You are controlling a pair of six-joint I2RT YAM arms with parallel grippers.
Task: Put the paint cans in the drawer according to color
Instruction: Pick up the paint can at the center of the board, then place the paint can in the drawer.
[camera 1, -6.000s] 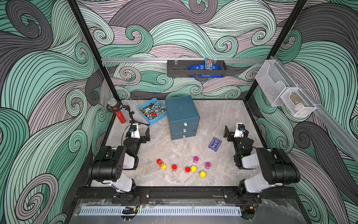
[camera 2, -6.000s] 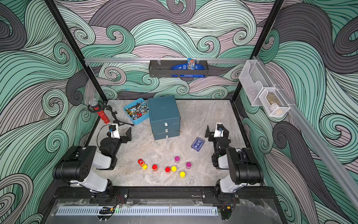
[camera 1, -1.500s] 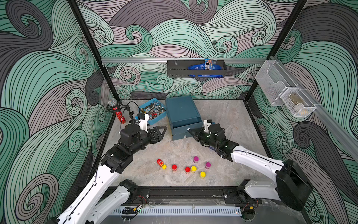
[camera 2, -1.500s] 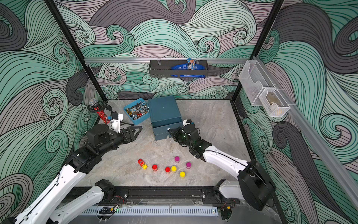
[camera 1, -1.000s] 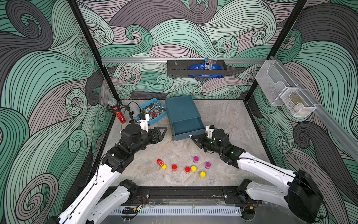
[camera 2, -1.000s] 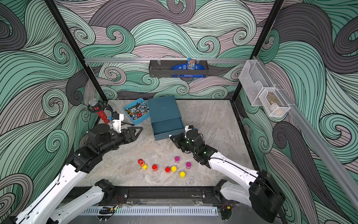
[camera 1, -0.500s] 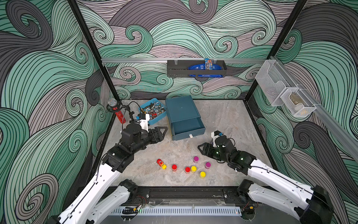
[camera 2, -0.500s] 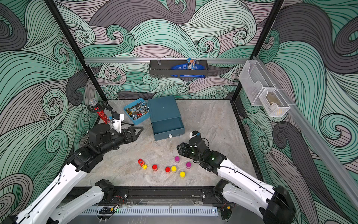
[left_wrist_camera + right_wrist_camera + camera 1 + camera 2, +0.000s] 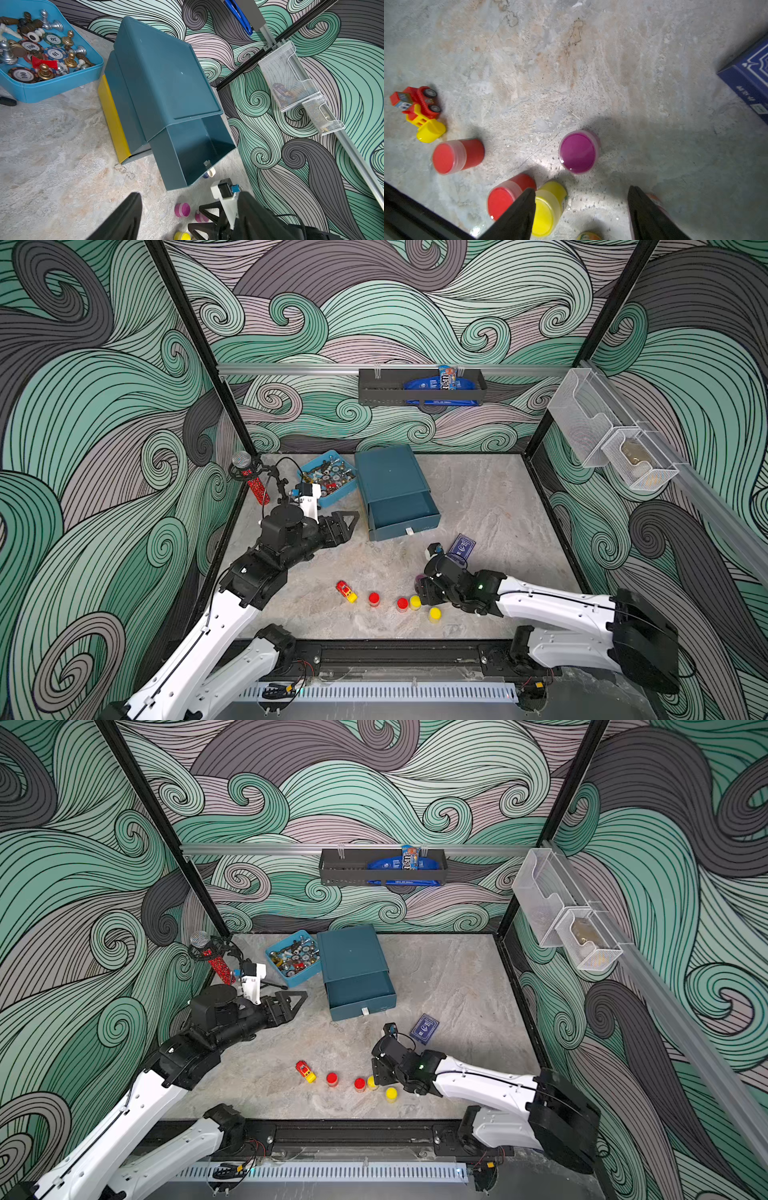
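Right end effector (image 9: 580,188), moved off the drawer (image 9: 388,475), gapes empty over the paint cans (image 9: 578,151) (left end effector (image 9: 349,524) parted, empty).

Walls (image 9: 374,302) on three sides papered in teal, grey and pale mauve swirls, black-outlined; black posts (image 9: 191,323) at the back corners. Silver rail (image 9: 291,369) across the back wall carries a dark slotted shelf (image 9: 378,391); a second rail (image 9: 723,518) on the right-hand wall holds clear and mesh bins (image 9: 582,423). Floor (image 9: 478,497) a grey-beige marbled slab, evenly lit, shadows soft.
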